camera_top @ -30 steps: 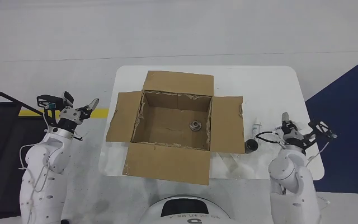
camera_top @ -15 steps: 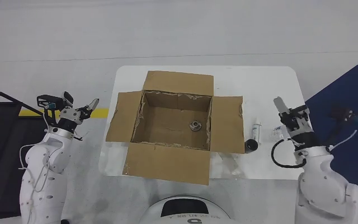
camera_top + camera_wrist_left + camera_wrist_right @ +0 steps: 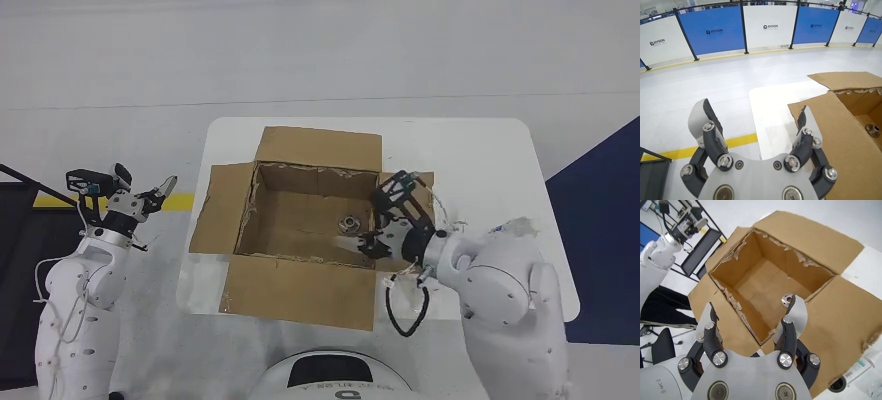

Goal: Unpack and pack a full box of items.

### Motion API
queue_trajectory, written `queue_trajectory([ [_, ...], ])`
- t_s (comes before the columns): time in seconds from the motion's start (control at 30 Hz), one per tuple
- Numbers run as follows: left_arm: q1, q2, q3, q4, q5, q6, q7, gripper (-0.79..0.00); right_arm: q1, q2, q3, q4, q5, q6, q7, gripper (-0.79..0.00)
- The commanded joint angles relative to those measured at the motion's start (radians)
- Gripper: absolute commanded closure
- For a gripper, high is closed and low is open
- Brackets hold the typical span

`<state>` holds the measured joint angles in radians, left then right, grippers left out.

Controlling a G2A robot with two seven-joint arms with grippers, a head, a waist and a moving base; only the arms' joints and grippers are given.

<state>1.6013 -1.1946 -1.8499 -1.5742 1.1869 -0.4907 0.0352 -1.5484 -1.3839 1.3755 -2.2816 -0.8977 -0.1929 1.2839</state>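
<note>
unpacking nearly done: one metal ring point(image 3: 348, 222) in the box point(image 3: 290, 222).
right gripper point(image 3: 752, 303), spread and empty, over it mid-frame; left gripper point(image 3: 754, 106) likewise, far left; bottle point(image 3: 859, 366) already out.

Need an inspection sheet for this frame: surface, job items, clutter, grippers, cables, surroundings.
Surface: white table, box in the middle.
Job's things: cardboard box, flaps open; metal flange on its floor; clear tube and black round item on the table by the right flap.
Clutter: crumpled clear plastic near the table's right edge.
Grippers: left gripper open, off the table's left edge; right gripper open, over the box's right side.
Cables: black cable loop at the right wrist.
Surroundings: fence panels, yellow floor line, black rack.
</note>
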Motion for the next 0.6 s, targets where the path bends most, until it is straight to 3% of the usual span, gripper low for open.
queue_trajectory([
  [0.0, 0.000, 0.000, 0.000, 0.000, 0.000, 0.000, 0.000, -0.785, 0.031, 0.001, -0.058, 0.035, -0.034, 0.004, 0.010, -0.428],
  [0.13, 0.000, 0.000, 0.000, 0.000, 0.000, 0.000, 0.000, -0.785, 0.096, 0.001, -0.146, 0.112, -0.096, 0.007, 0.013, -0.449],
  [0.27, 0.000, 0.000, 0.000, 0.000, 0.000, 0.000, 0.000, -0.785, 0.186, -0.004, -0.232, 0.252, -0.289, 0.079, -0.023, -0.520],
  [0.57, 0.000, 0.000, 0.000, 0.000, 0.000, 0.000, 0.000, -0.785, 0.305, -0.023, -0.366, 0.511, -0.433, 0.172, -0.077, -0.449],
])
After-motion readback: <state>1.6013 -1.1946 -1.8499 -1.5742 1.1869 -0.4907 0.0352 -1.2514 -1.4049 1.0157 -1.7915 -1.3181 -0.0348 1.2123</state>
